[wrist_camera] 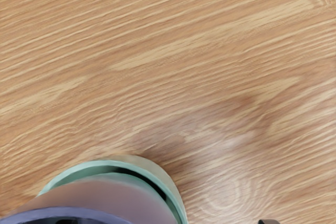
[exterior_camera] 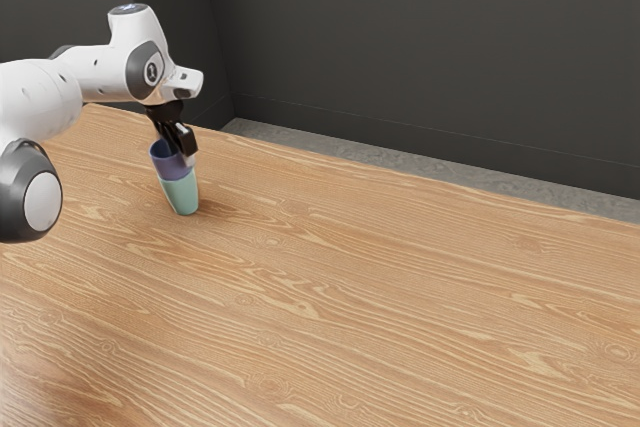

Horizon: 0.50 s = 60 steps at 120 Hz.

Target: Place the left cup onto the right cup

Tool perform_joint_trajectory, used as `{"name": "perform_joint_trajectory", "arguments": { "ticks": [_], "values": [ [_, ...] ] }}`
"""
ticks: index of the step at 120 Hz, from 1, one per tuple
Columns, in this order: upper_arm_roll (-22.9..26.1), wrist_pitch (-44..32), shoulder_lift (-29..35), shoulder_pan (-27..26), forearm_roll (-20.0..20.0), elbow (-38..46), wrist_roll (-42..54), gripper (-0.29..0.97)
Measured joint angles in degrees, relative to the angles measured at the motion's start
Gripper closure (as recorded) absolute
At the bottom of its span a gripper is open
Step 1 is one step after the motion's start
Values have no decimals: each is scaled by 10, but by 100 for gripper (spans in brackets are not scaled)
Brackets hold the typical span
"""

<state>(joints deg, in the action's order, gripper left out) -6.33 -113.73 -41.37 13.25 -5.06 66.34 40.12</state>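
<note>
Finding: the end effector appears open, with one finger inside the blue cup, which sits nested and slightly tilted in the green cup on the table. Recommendation: straighten the blue cup, seat it fully, then retract straight up to avoid toppling the stack.

The broad light-oak wooden desk has bold wavy grain and a smooth satin finish with a soft sheen. The small dark-blue tapered cup and the mint-green tapered cup both look like smooth, matt plastic with thin, even walls. The white robot arm has a smooth, slightly glossy plastic-looking shell with grey joint caps. The black two-finger claw looks matt. The dark grey wall is flat and matt, and the grey floor strip looks speckled and rough.
</note>
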Motion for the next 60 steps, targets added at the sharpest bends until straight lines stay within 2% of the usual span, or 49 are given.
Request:
{"name": "perform_joint_trajectory", "arguments": {
  "ticks": [24, 60],
  "values": [
    [1, 0, 4, -1, 0, 0, 1, 9],
    [1, 1, 25, -6, 0, 4, 1, 4]
  ]
}}
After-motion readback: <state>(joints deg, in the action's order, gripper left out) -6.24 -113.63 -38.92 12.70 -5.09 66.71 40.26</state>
